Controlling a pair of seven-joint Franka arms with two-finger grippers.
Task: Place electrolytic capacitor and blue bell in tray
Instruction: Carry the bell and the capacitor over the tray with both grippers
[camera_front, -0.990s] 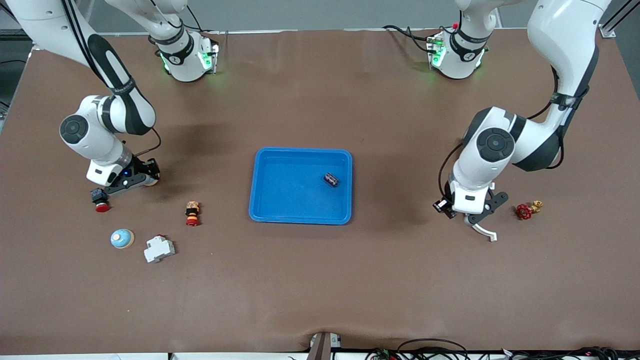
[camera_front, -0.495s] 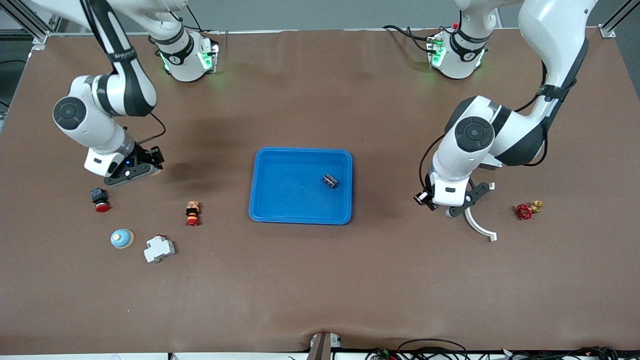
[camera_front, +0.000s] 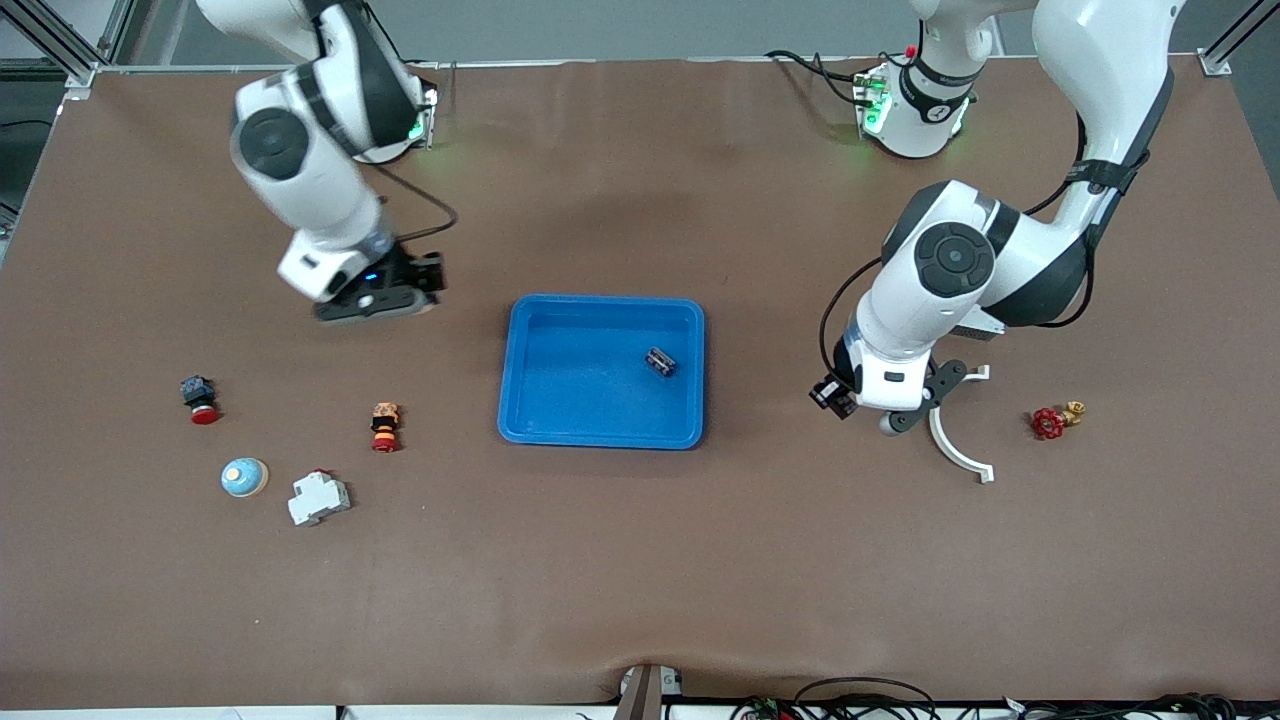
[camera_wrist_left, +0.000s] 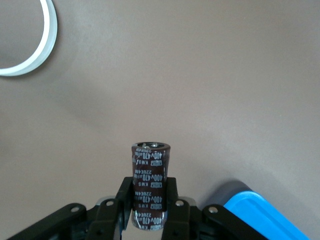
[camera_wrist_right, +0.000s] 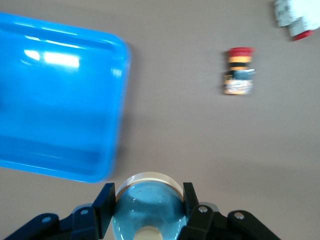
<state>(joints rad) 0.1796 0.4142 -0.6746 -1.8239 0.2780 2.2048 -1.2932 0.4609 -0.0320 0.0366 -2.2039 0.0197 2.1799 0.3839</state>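
The bright-blue tray (camera_front: 600, 302) lies mid-table, with a small dark cylindrical part (camera_front: 660, 361) in it. My left gripper (camera_wrist_left: 150, 194) is shut on a dark brown electrolytic capacitor (camera_wrist_left: 150, 172), held upright over bare table beside the tray's corner (camera_wrist_left: 265, 216); in the front view that gripper (camera_front: 888, 420) hangs off the tray's end toward the left arm. My right gripper (camera_wrist_right: 147, 197) is shut on a blue bell (camera_wrist_right: 146, 206) with a pale rim. It hovers (camera_front: 375, 298) over the table just outside the tray (camera_wrist_right: 55, 100), at the end toward the right arm.
A second blue bell (camera_front: 244, 477), a white breaker (camera_front: 318, 497), a red push button (camera_front: 200, 400) and an orange-and-red button (camera_front: 384, 427) lie toward the right arm's end. A white curved piece (camera_front: 955, 450) and a red valve (camera_front: 1050, 422) lie toward the left arm's end.
My right arm has lifted from beside the red push button and swung to the tray with the bell. My left arm has shifted toward the tray, still holding the capacitor.
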